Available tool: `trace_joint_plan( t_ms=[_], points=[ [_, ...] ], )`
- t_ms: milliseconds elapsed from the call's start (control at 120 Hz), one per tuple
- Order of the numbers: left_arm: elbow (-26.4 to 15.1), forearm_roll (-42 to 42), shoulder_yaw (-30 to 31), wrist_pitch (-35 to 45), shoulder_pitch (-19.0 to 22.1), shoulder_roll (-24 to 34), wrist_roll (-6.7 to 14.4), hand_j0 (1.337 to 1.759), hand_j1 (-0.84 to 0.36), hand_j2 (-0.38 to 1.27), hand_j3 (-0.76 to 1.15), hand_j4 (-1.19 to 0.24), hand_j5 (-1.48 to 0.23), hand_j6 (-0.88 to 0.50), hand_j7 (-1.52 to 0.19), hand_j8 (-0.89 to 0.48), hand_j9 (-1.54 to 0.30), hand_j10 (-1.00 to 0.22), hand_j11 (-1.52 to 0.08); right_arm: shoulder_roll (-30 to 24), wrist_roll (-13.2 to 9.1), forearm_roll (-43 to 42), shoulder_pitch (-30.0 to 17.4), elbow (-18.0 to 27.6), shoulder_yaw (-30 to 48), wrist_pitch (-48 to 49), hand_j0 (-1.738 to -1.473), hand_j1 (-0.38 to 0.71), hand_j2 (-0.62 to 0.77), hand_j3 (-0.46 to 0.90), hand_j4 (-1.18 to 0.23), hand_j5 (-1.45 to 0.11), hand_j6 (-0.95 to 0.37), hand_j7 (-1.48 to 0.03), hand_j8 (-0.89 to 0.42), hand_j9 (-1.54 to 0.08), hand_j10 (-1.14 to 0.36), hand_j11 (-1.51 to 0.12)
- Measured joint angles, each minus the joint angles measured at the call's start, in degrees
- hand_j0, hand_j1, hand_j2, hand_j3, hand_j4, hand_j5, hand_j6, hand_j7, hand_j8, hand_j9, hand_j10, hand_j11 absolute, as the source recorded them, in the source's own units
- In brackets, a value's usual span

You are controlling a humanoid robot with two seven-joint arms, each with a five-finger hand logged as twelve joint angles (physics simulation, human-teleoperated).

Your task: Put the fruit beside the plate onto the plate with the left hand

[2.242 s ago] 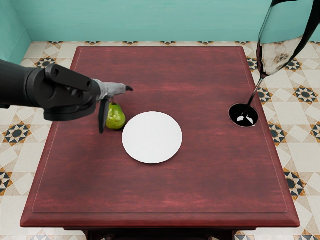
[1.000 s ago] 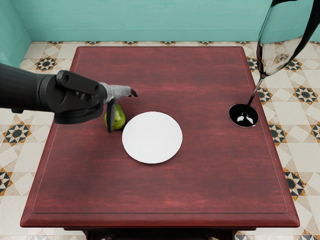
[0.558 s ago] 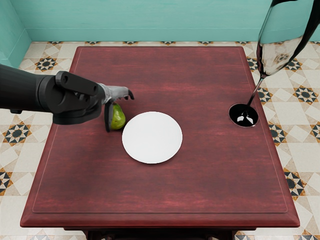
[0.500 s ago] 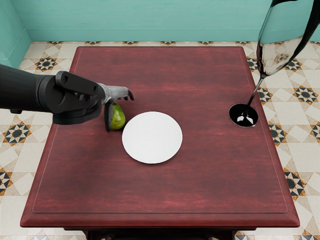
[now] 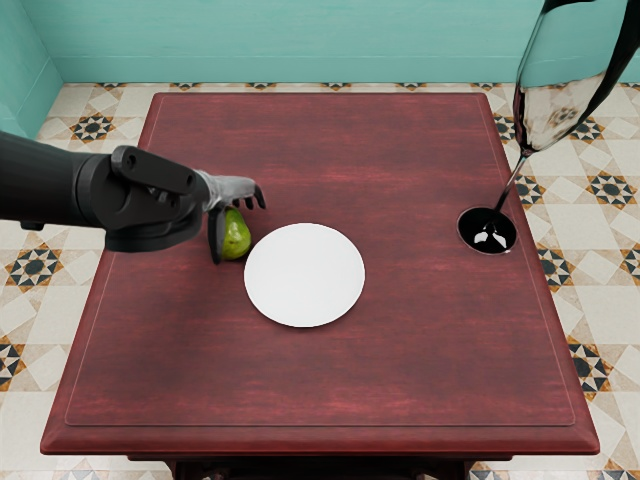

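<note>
Head view: the pear [image 5: 236,238] is caged by the left hand [image 5: 226,203], left of the plate [image 5: 304,275].
The fingers [image 5: 250,193] are curled narrowly over the pear's top and the thumb is hung down its left flank, presumably so it can be pinched and lifted; firm contact cannot be told. The pear is stood on the table [image 5: 400,160], just beside the plate's left rim. A glossy wine glass [image 5: 560,80] is seen at upper right.
</note>
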Motion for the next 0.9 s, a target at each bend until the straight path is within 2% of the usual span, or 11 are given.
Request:
trace_joint_plan(
  t_ms=[125, 250, 283, 383, 467, 525, 575, 767, 858, 900],
  points=[
    [0.0, 0.0, 0.2, -0.2, 0.0, 0.0, 0.3, 1.658, 0.00, 0.06, 0.00, -0.29, -0.38, -0.29, -0.38, -0.29, -0.38, -0.29, -0.38, 0.0, 0.0, 0.0, 0.0, 0.0, 0.0, 0.0, -1.658, -0.35, 0.00, 0.00, 0.00, 0.00, 0.00, 0.00, 0.00, 0.00, 0.00, 0.00],
    [-0.2, -0.6, 0.7, -3.7, -0.6, 0.2, 1.5, 1.658, -0.16, 0.09, 0.00, -0.44, -0.55, -0.43, -0.56, -0.43, -0.56, -0.43, -0.56, 0.0, 0.0, 0.0, 0.0, 0.0, 0.0, 0.0, -1.658, -0.35, 0.00, 0.00, 0.00, 0.00, 0.00, 0.00, 0.00, 0.00, 0.00, 0.00],
    [-0.2, -0.7, 0.9, -5.2, -0.8, 0.2, 1.7, 1.658, -0.21, 0.10, 0.00, -0.48, -0.61, -0.41, -0.62, -0.48, -0.61, -0.48, -0.61, 0.0, 0.0, 0.0, 0.0, 0.0, 0.0, 0.0, -1.658, -0.35, 0.00, 0.00, 0.00, 0.00, 0.00, 0.00, 0.00, 0.00, 0.00, 0.00],
    [-0.1, -1.5, 1.2, -7.9, -1.2, 0.3, 1.8, 1.658, -0.28, 0.17, 0.00, -0.40, -0.74, -0.35, -0.76, -0.54, -0.75, -0.58, -0.75, 0.0, 0.0, 0.0, 0.0, 0.0, 0.0, 0.0, -1.658, -0.35, 0.00, 0.00, 0.00, 0.00, 0.00, 0.00, 0.00, 0.00, 0.00, 0.00],
    [0.0, -2.2, 1.4, -8.7, -1.4, 0.3, 1.9, 1.658, -0.35, 0.30, 0.00, -0.35, -0.80, -0.30, -0.82, -0.50, -0.81, -0.62, -0.81, 0.0, 0.0, 0.0, 0.0, 0.0, 0.0, 0.0, -1.658, -0.35, 0.00, 0.00, 0.00, 0.00, 0.00, 0.00, 0.00, 0.00, 0.00, 0.00],
    [-0.1, -2.7, 1.5, -9.0, -1.6, 0.6, 2.0, 1.658, -0.38, 0.26, 0.00, -0.33, -0.83, -0.29, -0.84, -0.51, -0.84, -0.64, -0.84, 0.0, 0.0, 0.0, 0.0, 0.0, 0.0, 0.0, -1.658, -0.35, 0.00, 0.00, 0.00, 0.00, 0.00, 0.00, 0.00, 0.00, 0.00, 0.00],
    [-0.2, -3.6, 1.5, -9.5, -1.7, 0.7, 2.0, 1.655, -0.37, 0.22, 0.00, -0.33, -0.88, -0.28, -0.89, -0.51, -0.88, -0.66, -0.88, 0.0, 0.0, 0.0, 0.0, 0.0, 0.0, 0.0, -1.658, -0.35, 0.00, 0.00, 0.00, 0.00, 0.00, 0.00, 0.00, 0.00, 0.00, 0.00],
    [-0.5, -6.7, 2.0, -13.5, -3.8, 2.8, 2.1, 1.649, -0.36, 0.22, 0.00, -0.20, -1.14, -0.18, -1.12, -0.43, -1.05, -0.75, -1.06, 0.0, 0.0, 0.0, 0.0, 0.0, 0.0, 0.0, -1.658, -0.35, 0.00, 0.00, 0.00, 0.00, 0.00, 0.00, 0.00, 0.00, 0.00, 0.00],
    [-0.6, -8.3, 2.6, -14.0, -5.0, 4.7, 2.0, 1.646, -0.29, 0.14, 0.00, -0.19, -1.18, -0.23, -1.16, -0.49, -1.10, -0.78, -1.11, 0.0, 0.0, 0.0, 0.0, 0.0, 0.0, 0.0, -1.658, -0.35, 0.00, 0.00, 0.00, 0.00, 0.00, 0.00, 0.00, 0.00, 0.00, 0.00],
    [-0.7, -9.2, 2.8, -14.2, -5.8, 6.5, 2.0, 1.647, -0.29, 0.20, 0.00, -0.21, -1.18, -0.24, -1.17, -0.53, -1.12, -0.79, -1.13, 0.0, 0.0, 0.0, 0.0, 0.0, 0.0, 0.0, -1.658, -0.35, 0.00, 0.00, 0.00, 0.00, 0.00, 0.00, 0.00, 0.00, 0.00, 0.00]
  ],
)
